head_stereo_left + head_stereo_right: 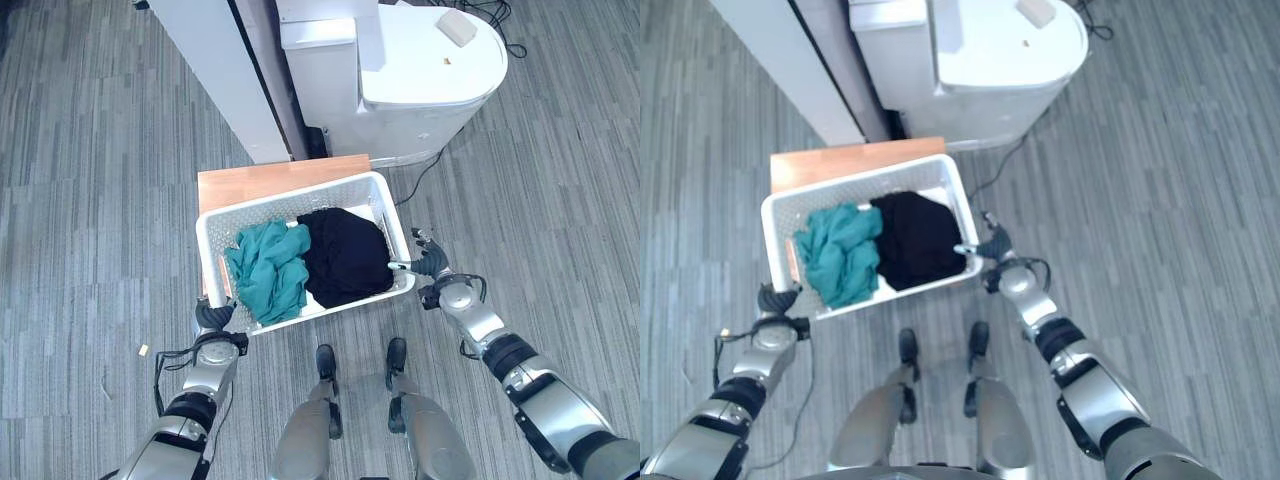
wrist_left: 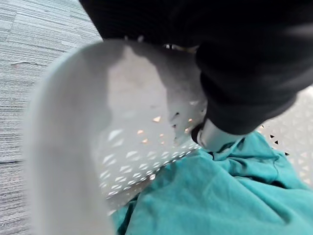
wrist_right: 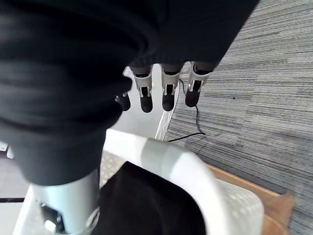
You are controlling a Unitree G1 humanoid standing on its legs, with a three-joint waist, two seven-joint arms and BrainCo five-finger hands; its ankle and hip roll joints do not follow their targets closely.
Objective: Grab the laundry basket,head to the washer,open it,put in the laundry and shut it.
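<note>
- Where the right hand (image 1: pixel 430 262) meets the laundry basket (image 1: pixel 214 238) at the basket's 3 o'clock rim, the thumb lies inside against the wall (its wrist view shows this closely) while the fingers (image 3: pixel 168 96) reach straight past the rim outside, unclenched.
- At the basket's 8 o'clock corner, the left hand (image 1: pixel 213 318) sits against the rim; its fingers are hidden behind the wall, so I cannot tell its grip.
- Inside the basket, a teal garment (image 1: pixel 270 272) fills the left half and a black garment (image 1: pixel 345 255) the right, touching each other.
- Under the basket, at 12 o'clock, a wooden surface (image 1: pixel 270 180) shows.
- Beyond that, at 1 o'clock, stands the white washer (image 1: pixel 430 70), lid down, a small pale block (image 1: pixel 457 27) on top.
- Grey striped carpet floor (image 1: pixel 90 200) lies all around.
</note>
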